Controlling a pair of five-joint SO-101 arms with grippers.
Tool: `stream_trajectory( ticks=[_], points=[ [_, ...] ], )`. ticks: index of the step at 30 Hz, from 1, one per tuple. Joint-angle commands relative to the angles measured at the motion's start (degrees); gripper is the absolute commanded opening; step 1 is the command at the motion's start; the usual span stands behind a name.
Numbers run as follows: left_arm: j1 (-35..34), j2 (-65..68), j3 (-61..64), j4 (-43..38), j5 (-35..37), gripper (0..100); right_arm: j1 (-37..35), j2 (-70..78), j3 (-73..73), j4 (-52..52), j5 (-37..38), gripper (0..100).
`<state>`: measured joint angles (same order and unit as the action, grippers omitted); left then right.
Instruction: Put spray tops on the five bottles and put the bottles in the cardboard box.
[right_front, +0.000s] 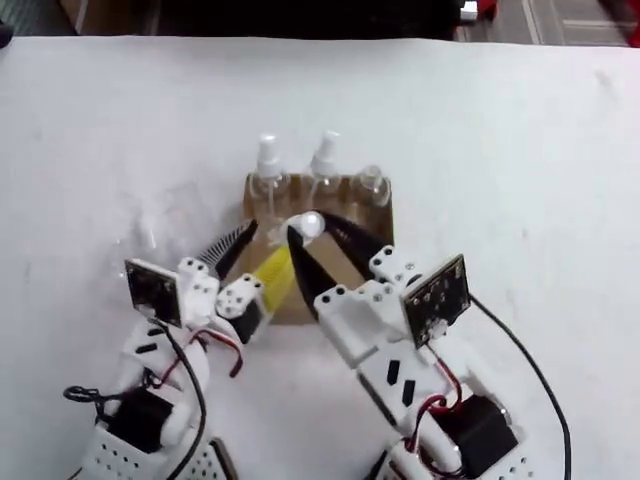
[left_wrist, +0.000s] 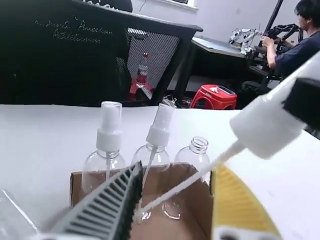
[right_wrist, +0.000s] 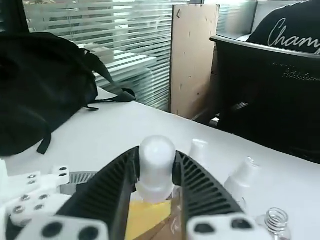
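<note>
A shallow cardboard box (right_front: 375, 225) lies at mid-table. Three clear bottles stand along its far side: two carry white spray tops (right_front: 268, 155) (right_front: 325, 150), and the third bottle (right_front: 370, 185) has a bare neck (left_wrist: 199, 145). My right gripper (right_front: 312, 226) is over the box, shut on a white spray top (right_wrist: 156, 155). The top's thin dip tube (left_wrist: 185, 185) slants down between the left fingers. My left gripper (right_front: 265, 245) hovers at the box's near left, open, with a black ridged finger (left_wrist: 110, 205) and a yellow finger (left_wrist: 240, 205).
A clear item (right_front: 148, 230) lies on the white table left of the box. Both arms crowd the near side of the box. Chairs, a bag and a seated person are in the room beyond the table.
</note>
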<state>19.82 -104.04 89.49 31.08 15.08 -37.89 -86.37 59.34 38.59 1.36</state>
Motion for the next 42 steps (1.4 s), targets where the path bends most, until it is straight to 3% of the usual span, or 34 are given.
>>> stream_trajectory(
  ticks=[1,10,16,42],
  points=[
    [2.8,-0.7,-0.6,0.1,0.5,21,5.5,0.5,-2.5,-2.4,0.2,1.5],
    [7.0,-0.7,-0.4,3.8,-4.6,21,13.1,0.0,-2.9,-4.9,0.2,1.5],
    [10.3,-0.7,-0.4,7.6,-11.6,21,17.6,0.0,-3.0,-5.3,0.2,1.5],
    [10.1,-0.7,-0.4,7.6,-12.0,21,18.2,0.0,-2.9,-4.8,0.2,1.5]
  ],
)
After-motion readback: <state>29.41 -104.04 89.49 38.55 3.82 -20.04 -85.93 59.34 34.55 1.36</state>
